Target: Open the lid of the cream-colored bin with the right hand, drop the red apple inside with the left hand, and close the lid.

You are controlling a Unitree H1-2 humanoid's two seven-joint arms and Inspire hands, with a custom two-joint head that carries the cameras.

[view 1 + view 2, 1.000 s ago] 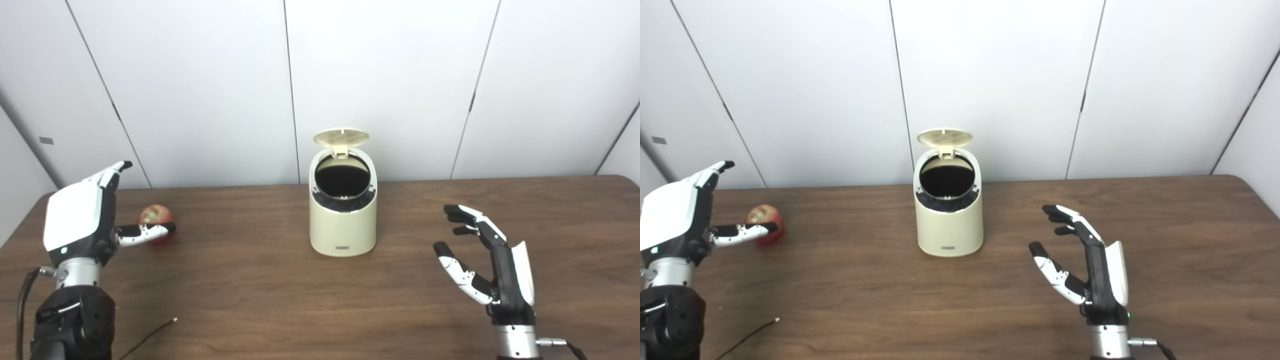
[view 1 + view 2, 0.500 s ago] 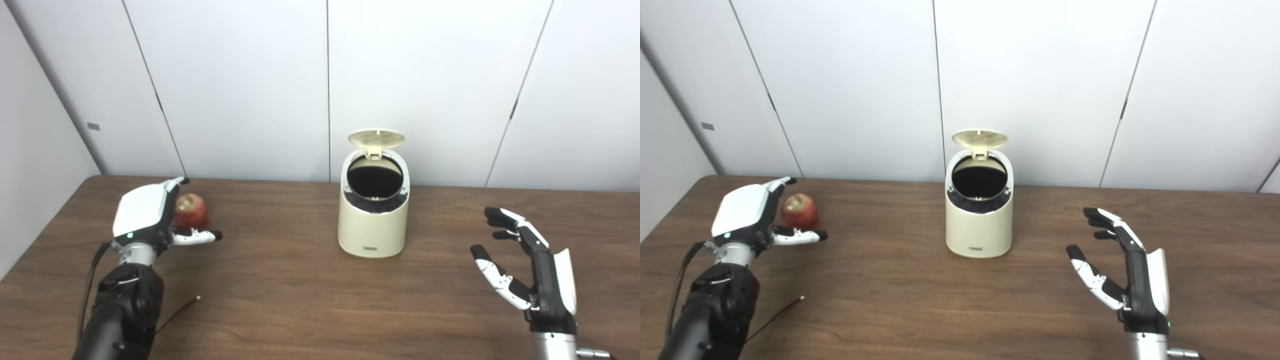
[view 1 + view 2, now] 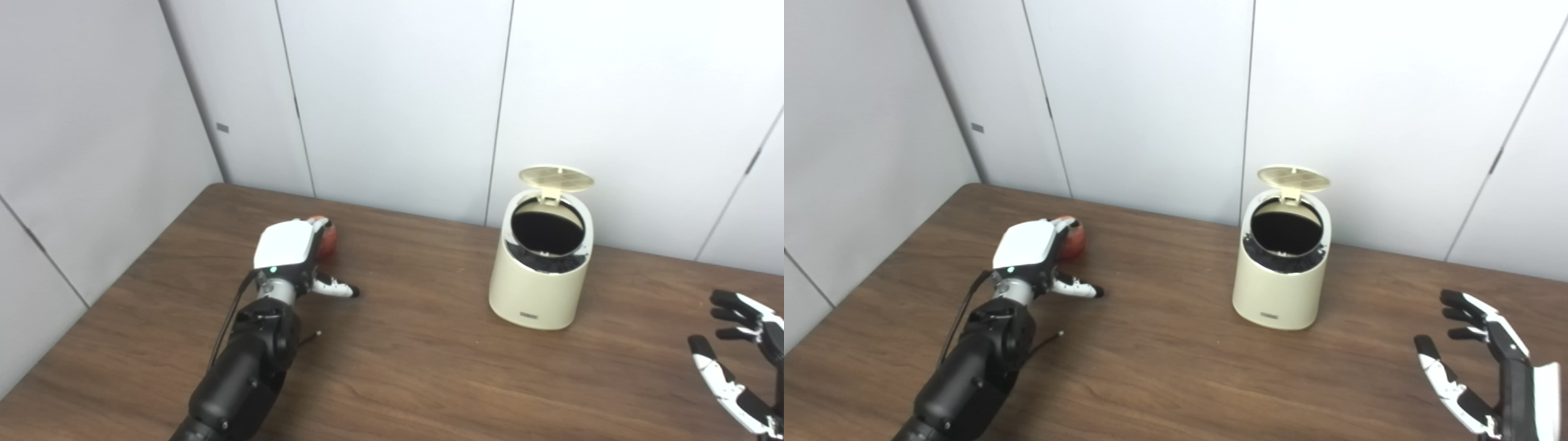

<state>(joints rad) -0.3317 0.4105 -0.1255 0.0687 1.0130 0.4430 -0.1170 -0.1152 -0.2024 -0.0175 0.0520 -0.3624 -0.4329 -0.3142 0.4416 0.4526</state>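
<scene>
Lid (image 3: 556,177) up, bin (image 3: 540,269) mouth clear for drop. Left hand (image 3: 288,248) over apple (image 3: 327,240), grip not discernible. Right hand (image 3: 1488,373) part open, empty, parked clear above desk (image 3: 429,367).

No legible text; small dark label on the bin (image 3: 541,278) front, unreadable

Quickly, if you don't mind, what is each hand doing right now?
Left hand: over the red apple, fingers hidden; a grip cannot be told.
Right hand: open, holding nothing.
</scene>
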